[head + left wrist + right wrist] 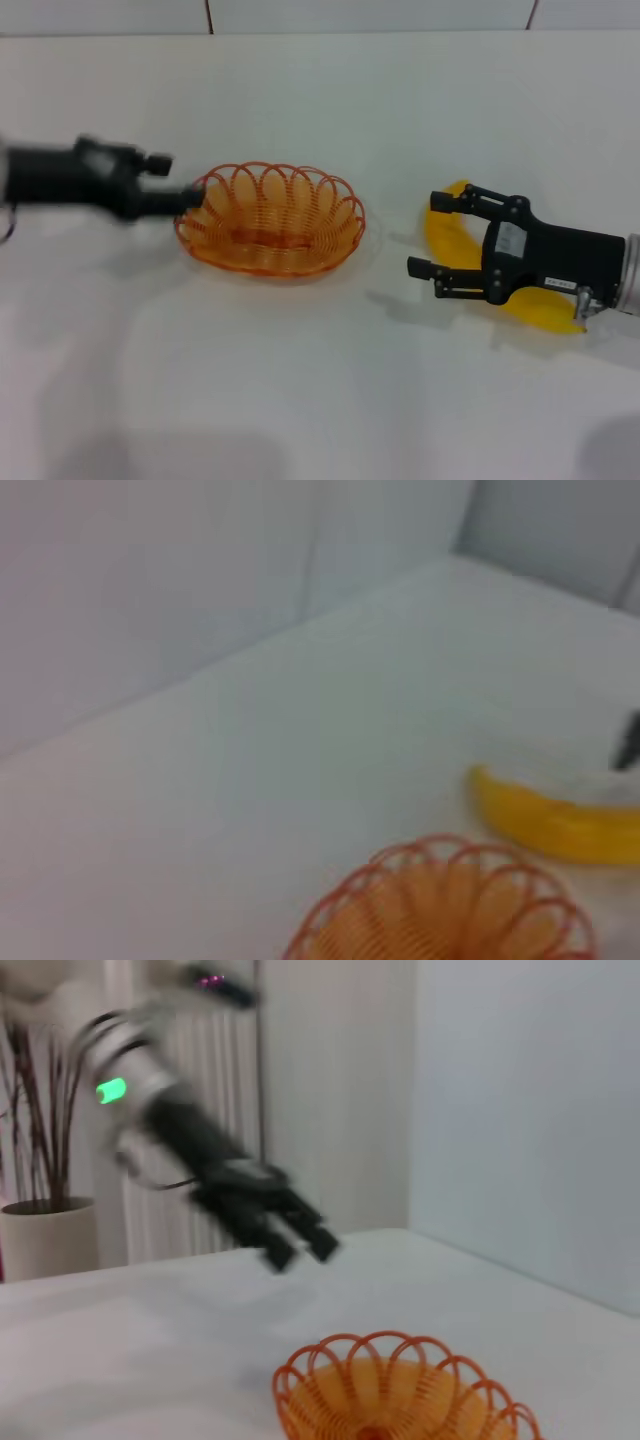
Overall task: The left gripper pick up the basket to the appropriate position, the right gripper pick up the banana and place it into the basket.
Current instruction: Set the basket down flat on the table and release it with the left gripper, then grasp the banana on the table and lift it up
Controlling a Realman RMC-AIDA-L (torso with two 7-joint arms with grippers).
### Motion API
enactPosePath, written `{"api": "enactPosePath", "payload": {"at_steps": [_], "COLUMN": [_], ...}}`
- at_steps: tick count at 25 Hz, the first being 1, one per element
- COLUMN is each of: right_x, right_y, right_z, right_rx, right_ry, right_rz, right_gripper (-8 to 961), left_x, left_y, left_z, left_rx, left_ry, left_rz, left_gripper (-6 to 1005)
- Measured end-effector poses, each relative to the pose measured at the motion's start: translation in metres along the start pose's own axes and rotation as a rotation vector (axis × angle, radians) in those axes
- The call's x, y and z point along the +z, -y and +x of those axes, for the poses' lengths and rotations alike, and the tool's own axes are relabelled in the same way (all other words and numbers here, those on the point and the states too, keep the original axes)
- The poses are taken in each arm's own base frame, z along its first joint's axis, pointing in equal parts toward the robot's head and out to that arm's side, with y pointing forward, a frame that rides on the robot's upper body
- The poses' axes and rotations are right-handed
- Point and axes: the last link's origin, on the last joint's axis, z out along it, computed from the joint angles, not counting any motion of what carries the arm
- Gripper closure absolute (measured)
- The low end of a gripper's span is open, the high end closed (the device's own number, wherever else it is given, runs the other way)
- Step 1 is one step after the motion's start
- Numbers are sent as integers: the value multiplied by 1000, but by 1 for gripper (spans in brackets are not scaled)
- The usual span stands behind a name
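Currently the opening step is judged to be in hand: basket on the table, banana not yet gripped.

Left gripper (192, 196) is seen at the 9 o'clock side of the basket (270, 220), arm held low and near level, reaching in from the left edge of the head view. Its tip is right at the basket's looped rim; contact cannot be confirmed. In the right wrist view the left gripper (298, 1245) appears above and behind the basket (400, 1390), with two fingers showing a small gap between them; whether they are spread or pressed together cannot be told.

Basket sits on the white table (300, 380), centre of the scene, nothing inside it.

Banana (445, 235) lies at the basket's 3 o'clock, well apart from it, flat on the table, partly hidden under the right arm. It is also seen in the left wrist view (560, 825) beyond the basket's rim (450, 900).

Right gripper (424, 235) is held over the banana, body level, pointing toward 9 o'clock, jaws spread wide, pinching nothing.

Next move, by judgement: left jaws to be opened and drawn away from the basket, the basket left in place; right gripper to be lowered and centred astride the banana before closing.
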Motion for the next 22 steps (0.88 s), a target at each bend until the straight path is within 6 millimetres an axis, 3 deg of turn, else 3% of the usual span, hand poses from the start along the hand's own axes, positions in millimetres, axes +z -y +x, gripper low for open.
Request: {"api": "enactPosePath", "payload": {"at_steps": [5, 9, 12, 18, 22], "right_x": [-6, -13, -22, -38, -38], "right_y": [-2, -4, -4, 6, 17], "right_z": [4, 9, 15, 24, 31], "right_rx": [15, 24, 43, 140, 199], "right_ry": [5, -10, -45, -135, -221], "right_rz": [23, 39, 52, 120, 166], "right_gripper": [60, 60, 59, 59, 60], "left_x": [-25, -23, -16, -10, -9], "left_y": [-26, -36, -36, -31, -31], "left_z": [-68, -109, -123, -124, -123], "left_rx": [238, 338, 326, 262, 252], "left_ry": [-232, -326, -326, -326, -330], "left_rz": [32, 76, 78, 64, 62], "left_gripper": [341, 193, 91, 91, 91]}}
